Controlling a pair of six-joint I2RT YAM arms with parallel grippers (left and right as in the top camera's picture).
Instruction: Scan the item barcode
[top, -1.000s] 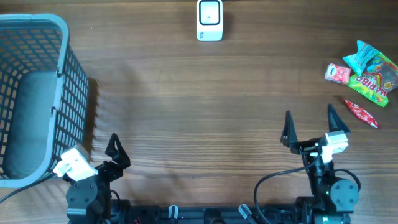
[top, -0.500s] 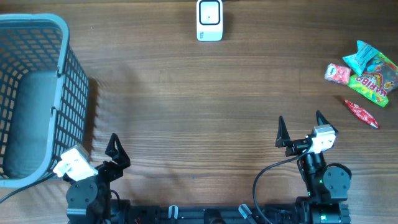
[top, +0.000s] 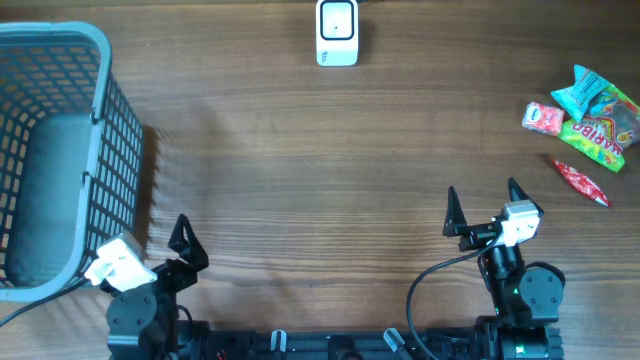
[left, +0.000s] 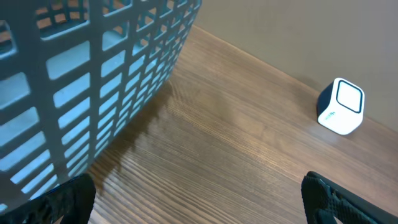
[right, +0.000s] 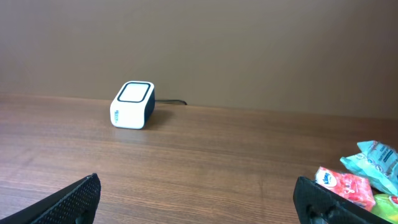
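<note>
The right gripper (top: 483, 195) stands wide and empty, fingers pointing up the table (top: 300, 170); the left gripper (left: 200, 199) is likewise spread wide with nothing between its jaws, parked beside the basket (top: 60, 38). Compared with a second ago, the right gripper has shifted a little to the left and back toward its base, and over the last half-second it has not moved at all; the left arm and everything on the table lie as they did. That drift takes it no nearer the goods, so I judge the task barely begun, with no item picked yet.

The items to scan lie well off to the right: a red sachet (top: 582, 182) nearest the right gripper, then a green packet (top: 600, 135), a pink packet (top: 543, 118) and a teal packet (top: 598, 95) bunched together; the scanner (top: 337, 32) sits at the far middle edge, well apart from them.

The overhead view alone shows all four; the right wrist catches only the pink and teal ones and a corner of the green one at its edge, yet shows the scanner's cable (right: 171, 101); the left wrist shows basket mesh and scanner, no packets.
</note>
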